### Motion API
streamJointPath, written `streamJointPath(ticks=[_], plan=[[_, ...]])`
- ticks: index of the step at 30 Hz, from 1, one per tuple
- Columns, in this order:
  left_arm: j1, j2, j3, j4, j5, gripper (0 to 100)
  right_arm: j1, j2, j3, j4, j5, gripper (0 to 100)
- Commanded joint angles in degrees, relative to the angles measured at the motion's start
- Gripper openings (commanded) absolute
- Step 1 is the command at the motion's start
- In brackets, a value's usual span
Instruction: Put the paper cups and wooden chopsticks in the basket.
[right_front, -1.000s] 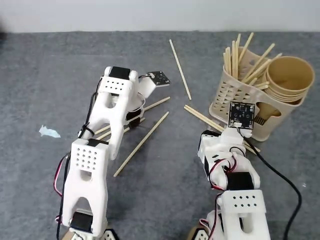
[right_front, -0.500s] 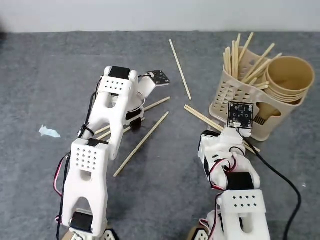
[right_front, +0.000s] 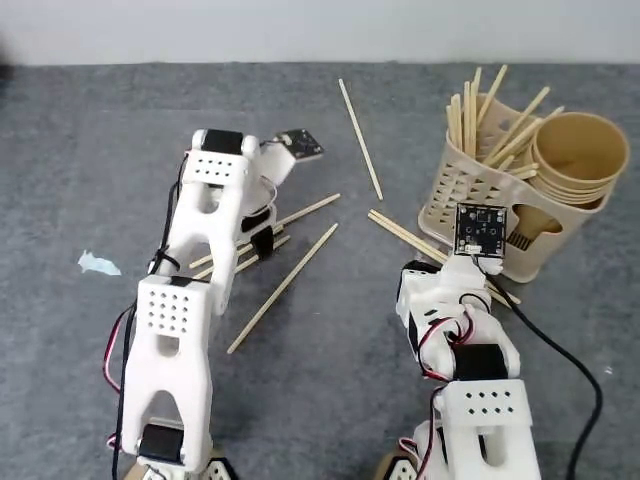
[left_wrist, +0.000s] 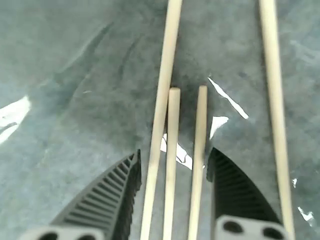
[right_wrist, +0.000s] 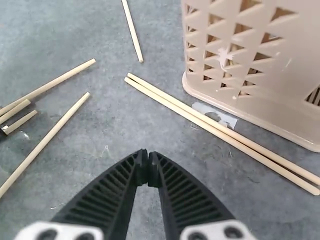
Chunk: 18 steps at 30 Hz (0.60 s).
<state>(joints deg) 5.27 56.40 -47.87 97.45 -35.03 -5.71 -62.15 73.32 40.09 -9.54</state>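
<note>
Wooden chopsticks (left_wrist: 173, 115) lie mid-tabletop, three btwn the spread jaws of the L gripper (left_wrist: 173, 154). Drop fully, centre, then squeeze so none rolls out. R gripper (right_wrist: 147, 160) is pinched closed, empty, near the basket (right_front: 465, 195) at the right edge, paper cups (right_front: 580, 150) inside.

White perforated shells (right_front: 172, 320), red-black cables (right_front: 113, 362); left hand (left_wrist: 174, 156), right hand (right_wrist: 147, 153) ribbed black.

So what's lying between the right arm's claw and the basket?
Two wooden chopsticks, side by side on the mat, lie between the right gripper and the basket, in the right wrist view.
</note>
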Motion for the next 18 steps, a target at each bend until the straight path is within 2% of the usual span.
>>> streamJointPath(ticks=[1, 5, 8, 12, 18], plan=[[0.44, 2.2, -5.23, -0.62, 0.09, 21, 0.57, -1.1, -0.18, -0.75, 0.62, 2.0], [0.26, 6.42, -12.0, 1.85, 0.26, 20, 0.57, -1.1, -0.18, -0.75, 0.62, 2.0], [0.53, 8.97, -15.43, 2.99, 0.26, 14, 0.57, -1.1, -0.18, -0.75, 0.62, 2.0], [0.88, 10.02, -15.87, 2.99, 0.26, 7, 0.57, -1.1, -0.18, -0.75, 0.62, 2.0], [1.14, 10.02, -15.52, 3.08, 0.26, 4, 0.57, -1.1, -0.18, -0.75, 0.7, 2.0]])
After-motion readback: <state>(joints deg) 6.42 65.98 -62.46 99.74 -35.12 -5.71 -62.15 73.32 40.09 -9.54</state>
